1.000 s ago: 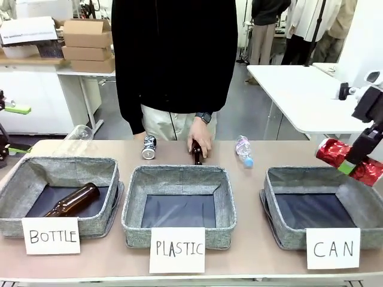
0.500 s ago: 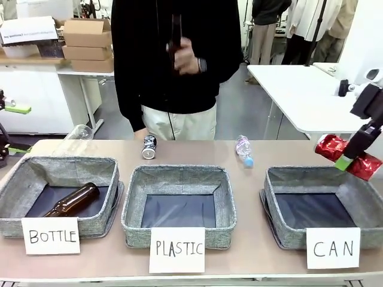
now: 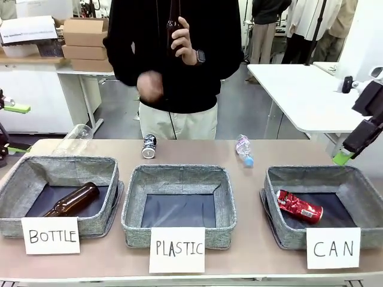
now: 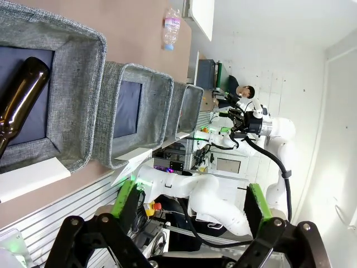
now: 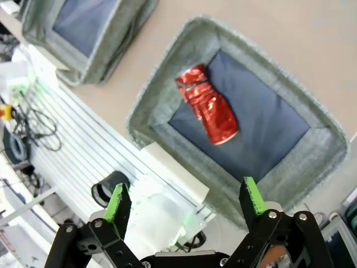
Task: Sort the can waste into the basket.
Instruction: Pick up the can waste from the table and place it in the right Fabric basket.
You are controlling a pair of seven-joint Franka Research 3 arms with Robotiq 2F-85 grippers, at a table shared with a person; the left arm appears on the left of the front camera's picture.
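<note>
Red can [image 3: 299, 206] in basket [image 3: 292, 238]; right claw [image 5: 187, 201] wide above it; left claw [image 4: 191, 195] wide; silver can [image 3: 148, 146], apparently crushed, on counter [image 3: 287, 149].

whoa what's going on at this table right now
The robot is sorting waste. The red can lies in the CAN basket, and the right tool hangs open above it, holding nothing. A silver and black can sits on the table near the person, not yet sorted. The person's hand holds a brown bottle up at chest height. The left tool is open too, empty.
</note>
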